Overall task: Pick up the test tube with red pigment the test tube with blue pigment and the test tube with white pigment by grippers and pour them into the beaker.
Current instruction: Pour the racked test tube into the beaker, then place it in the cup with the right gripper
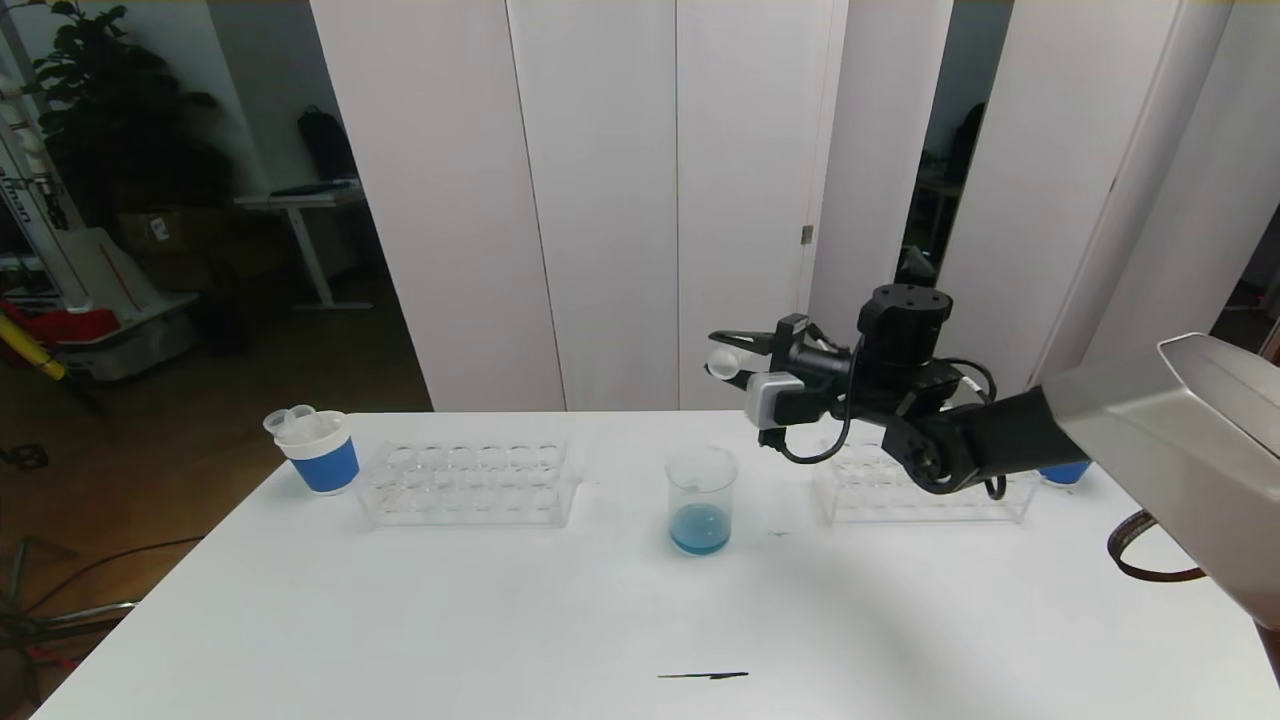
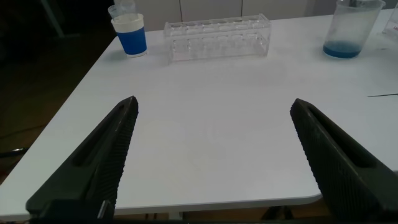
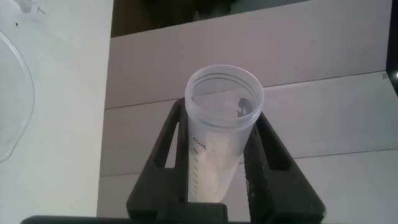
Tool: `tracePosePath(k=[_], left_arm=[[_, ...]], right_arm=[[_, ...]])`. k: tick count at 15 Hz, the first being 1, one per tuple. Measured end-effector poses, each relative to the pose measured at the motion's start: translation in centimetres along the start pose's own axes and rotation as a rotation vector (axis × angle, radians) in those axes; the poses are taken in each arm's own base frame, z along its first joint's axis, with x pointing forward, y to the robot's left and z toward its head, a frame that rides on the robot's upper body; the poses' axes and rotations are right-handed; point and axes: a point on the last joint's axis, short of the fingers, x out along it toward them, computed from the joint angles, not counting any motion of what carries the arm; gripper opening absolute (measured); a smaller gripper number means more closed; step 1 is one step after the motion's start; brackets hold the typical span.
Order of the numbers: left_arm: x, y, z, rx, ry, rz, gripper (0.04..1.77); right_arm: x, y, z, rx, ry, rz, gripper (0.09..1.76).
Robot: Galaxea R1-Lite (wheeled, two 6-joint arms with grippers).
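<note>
My right gripper [image 1: 733, 362] is shut on the test tube with white pigment [image 1: 722, 365], held almost level, high above the table. It hangs above and slightly right of the beaker [image 1: 700, 500]. In the right wrist view the tube [image 3: 217, 143] sits between the black fingers [image 3: 264, 162], open mouth away from the wrist and cream pigment lying along its wall. The beaker stands at mid table with blue liquid at its bottom. My left gripper [image 2: 214, 109] is open and empty over the table's near left part. The test tubes with red and blue pigment are out of view.
A clear empty rack [image 1: 468, 485] stands left of the beaker, with a blue-banded white cup [image 1: 318, 450] holding empty tubes beside it. A second clear rack [image 1: 920, 495] and another blue cup [image 1: 1062, 472] sit behind my right arm. A thin dark streak [image 1: 703, 676] marks the front of the table.
</note>
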Motion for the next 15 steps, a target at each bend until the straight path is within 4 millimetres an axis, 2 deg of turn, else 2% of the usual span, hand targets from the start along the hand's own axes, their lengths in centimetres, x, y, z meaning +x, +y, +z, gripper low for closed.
tracePosePath(k=[15], left_arm=[[0.0,0.0,0.0,0.0,0.0,0.0,1.75]], right_arm=[[1.1,0.6,0.0,-0.224,-0.03,-0.003,0.58]])
